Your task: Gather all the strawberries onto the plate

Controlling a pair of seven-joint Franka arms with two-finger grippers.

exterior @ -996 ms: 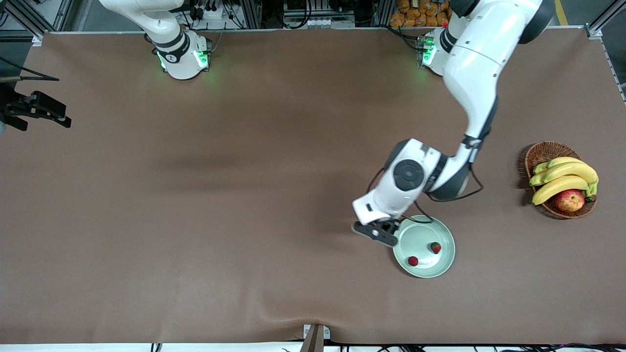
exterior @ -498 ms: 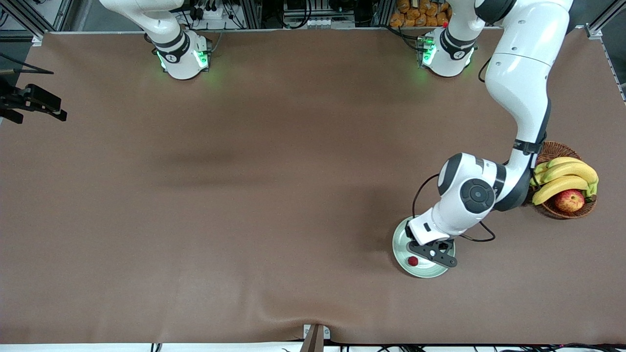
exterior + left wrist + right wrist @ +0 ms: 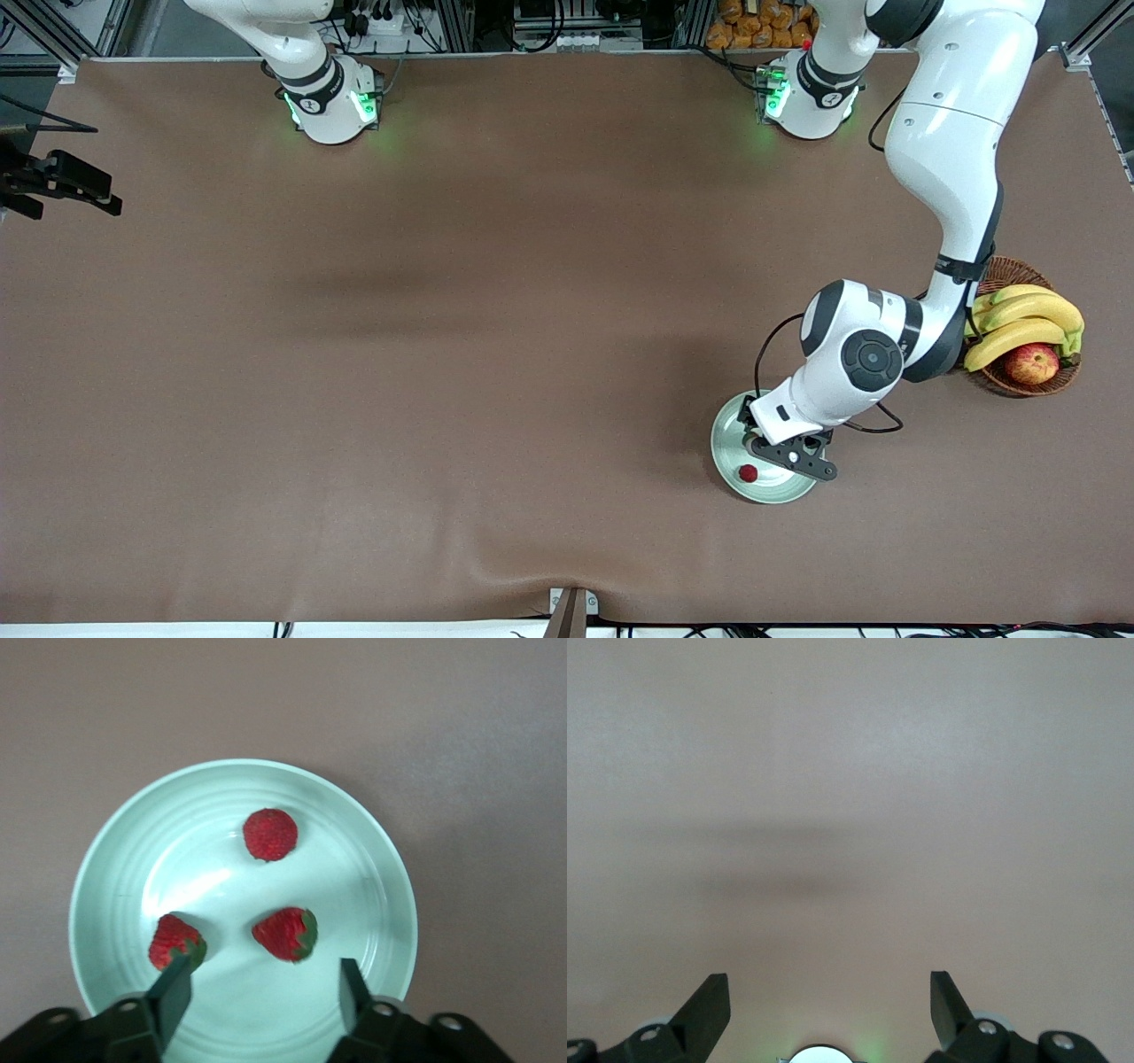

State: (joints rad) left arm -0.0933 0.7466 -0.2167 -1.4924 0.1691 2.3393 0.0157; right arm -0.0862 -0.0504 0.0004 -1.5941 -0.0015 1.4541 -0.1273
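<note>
Three strawberries (image 3: 270, 834) lie apart from one another in the pale green plate (image 3: 390, 877), which sits on the brown table (image 3: 443, 354) toward the left arm's end, near a basket (image 3: 983, 276) of bananas (image 3: 1019, 323) and an apple (image 3: 1032, 363). The left gripper (image 3: 261, 988) hangs over the plate, fingers spread and empty. The right gripper (image 3: 830, 1001) waits over bare table, fingers wide apart, holding nothing.

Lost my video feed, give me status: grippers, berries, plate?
Left gripper open over pale mint-green round plate. Three small red strawberries lie in it. Right gripper open, waiting. Nothing in the way.
</note>
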